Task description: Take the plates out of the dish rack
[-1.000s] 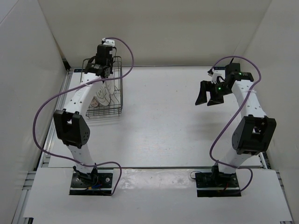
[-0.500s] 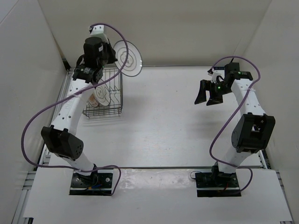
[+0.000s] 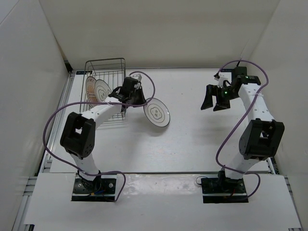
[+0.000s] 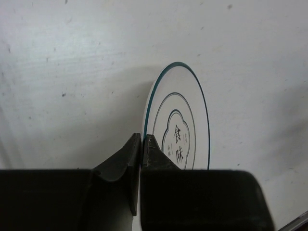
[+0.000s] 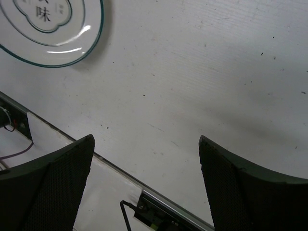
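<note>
White plate (image 3: 157,113) clamped in left claw (image 4: 141,144) beside dish rack (image 3: 107,67); right claw (image 3: 213,102) apart.

Plate (image 4: 179,115) lower rim hidden behind left tool (image 4: 141,138); cropped in right wrist view.

- The top view is bright and even. Light falls from above, and the white walls (image 3: 159,29) and table (image 3: 192,139) show little contrast.
- Shadows there are soft; a faint grey one lies on the table under the plate (image 3: 157,112).
- In the left wrist view the plate is sharp and its lettering is readable. A soft shadow spreads to its left.
- The left fingers (image 4: 120,163) are near-black and slightly blurred, with no surface detail.
- In the right wrist view glare streaks sit on the plate near its rim, and a broad dim band crosses the table.
- The right fingers (image 5: 48,187) are dark, with their mesh texture just visible.
- Table specks look crisp in both wrist views.
</note>
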`<control>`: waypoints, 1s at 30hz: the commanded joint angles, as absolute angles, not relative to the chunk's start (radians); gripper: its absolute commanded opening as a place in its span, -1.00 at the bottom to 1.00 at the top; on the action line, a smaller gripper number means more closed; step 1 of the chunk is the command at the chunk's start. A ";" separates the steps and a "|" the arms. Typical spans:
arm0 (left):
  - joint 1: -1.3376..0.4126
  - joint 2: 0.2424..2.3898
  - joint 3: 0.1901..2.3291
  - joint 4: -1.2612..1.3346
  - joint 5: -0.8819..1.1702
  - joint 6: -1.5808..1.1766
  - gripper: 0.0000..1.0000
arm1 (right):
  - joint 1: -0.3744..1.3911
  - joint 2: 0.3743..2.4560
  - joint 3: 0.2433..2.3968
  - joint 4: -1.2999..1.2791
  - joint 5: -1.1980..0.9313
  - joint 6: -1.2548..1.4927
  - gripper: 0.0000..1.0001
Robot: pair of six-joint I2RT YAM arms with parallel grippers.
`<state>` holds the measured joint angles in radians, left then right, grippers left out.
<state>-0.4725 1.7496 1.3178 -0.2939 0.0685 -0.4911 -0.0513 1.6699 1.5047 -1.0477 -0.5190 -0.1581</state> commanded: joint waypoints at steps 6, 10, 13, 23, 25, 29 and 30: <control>-0.445 1.799 1.210 -0.019 0.265 -0.620 -1.00 | -0.057 1.603 1.480 -1.051 -0.500 -0.186 0.80; -0.445 1.867 1.261 -0.046 0.299 -0.652 -1.00 | -0.055 1.597 1.473 -1.052 -0.499 -0.187 0.80; -0.445 1.901 1.278 -0.055 0.313 -0.661 -1.00 | -0.055 1.594 1.470 -1.052 -0.494 -0.196 0.80; -0.442 1.953 1.250 -0.008 0.336 -0.684 -0.61 | -0.055 1.574 1.454 -1.057 -0.482 -0.219 0.80; -0.439 1.954 1.253 -0.026 0.331 -0.683 -0.52 | -0.055 1.574 1.451 -1.060 -0.483 -0.221 0.80; -0.439 1.959 1.255 -0.061 0.311 -0.680 -0.35 | -0.055 1.577 1.454 -1.058 -0.482 -0.225 0.80; -0.439 1.957 1.255 -0.067 0.310 -0.677 -0.33 | -0.055 1.578 1.453 -1.063 -0.480 -0.225 0.80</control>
